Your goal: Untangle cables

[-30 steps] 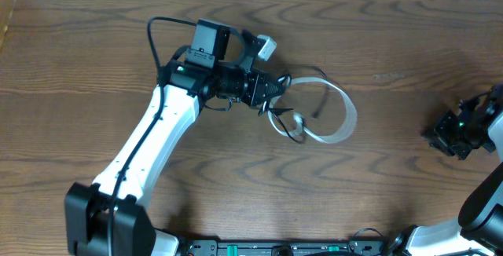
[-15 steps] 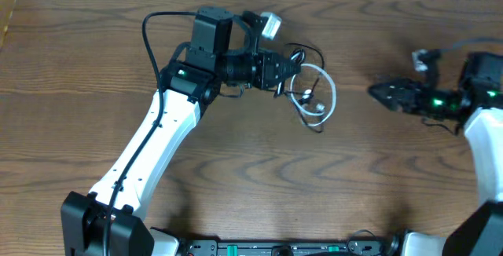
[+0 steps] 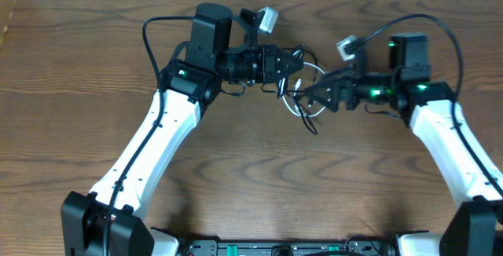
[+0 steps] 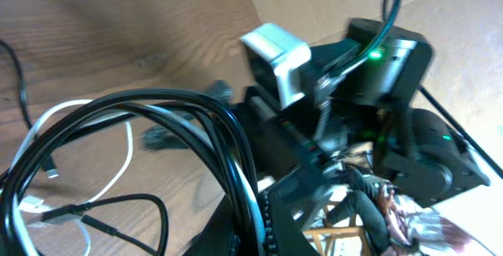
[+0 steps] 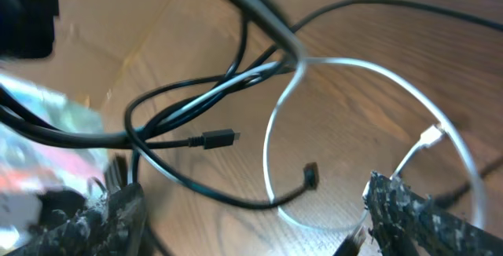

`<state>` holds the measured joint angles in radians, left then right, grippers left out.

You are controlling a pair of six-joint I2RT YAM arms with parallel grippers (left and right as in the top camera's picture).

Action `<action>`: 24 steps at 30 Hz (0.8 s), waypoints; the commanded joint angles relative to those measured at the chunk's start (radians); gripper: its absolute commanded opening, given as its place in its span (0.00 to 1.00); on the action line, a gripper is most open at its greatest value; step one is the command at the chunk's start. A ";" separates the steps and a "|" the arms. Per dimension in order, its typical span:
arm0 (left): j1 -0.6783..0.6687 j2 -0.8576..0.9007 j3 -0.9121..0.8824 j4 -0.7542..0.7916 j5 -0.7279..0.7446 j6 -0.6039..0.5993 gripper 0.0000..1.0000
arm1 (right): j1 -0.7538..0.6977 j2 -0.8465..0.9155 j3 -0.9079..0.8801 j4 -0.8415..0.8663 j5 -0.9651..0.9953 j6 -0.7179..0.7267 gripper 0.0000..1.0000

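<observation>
Swinging in from the far right edge within the last second, the right gripper (image 3: 309,99) now faces the left gripper (image 3: 297,64) above the middle of the brown wooden table (image 3: 236,185). The left gripper looks clenched on the tangled cables (image 4: 224,134), a thin black cord (image 5: 181,91) and a thin white cord (image 5: 271,130). It holds them raised so the loops hang free and the small plug ends dangle. The right gripper is spread wide, its textured black fingers (image 5: 409,209) flanking the white loop, probably to pinch one strand and draw it clear. Neither cord is separated yet.
</observation>
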<state>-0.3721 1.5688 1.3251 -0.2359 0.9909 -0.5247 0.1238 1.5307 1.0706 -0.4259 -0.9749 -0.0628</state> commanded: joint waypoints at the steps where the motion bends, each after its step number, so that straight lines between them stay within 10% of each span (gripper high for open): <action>1: 0.002 -0.017 0.029 0.006 0.076 -0.013 0.08 | 0.050 0.036 0.010 0.006 -0.031 -0.216 0.85; 8: 0.002 -0.017 0.029 0.006 0.139 -0.016 0.08 | 0.081 0.063 0.010 0.011 -0.082 -0.357 0.63; 11: 0.003 -0.017 0.029 0.006 0.146 -0.016 0.08 | 0.071 0.063 0.010 0.016 -0.069 -0.315 0.06; 12: 0.003 -0.017 0.029 0.006 0.146 -0.016 0.08 | 0.063 0.063 0.010 0.015 -0.063 -0.283 0.01; 24: 0.132 -0.015 0.029 -0.045 0.142 0.079 0.08 | -0.150 0.053 0.010 -0.142 -0.064 -0.114 0.01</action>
<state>-0.2821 1.5688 1.3251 -0.2592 1.1061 -0.5072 0.0311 1.5852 1.0706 -0.5369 -1.0252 -0.2253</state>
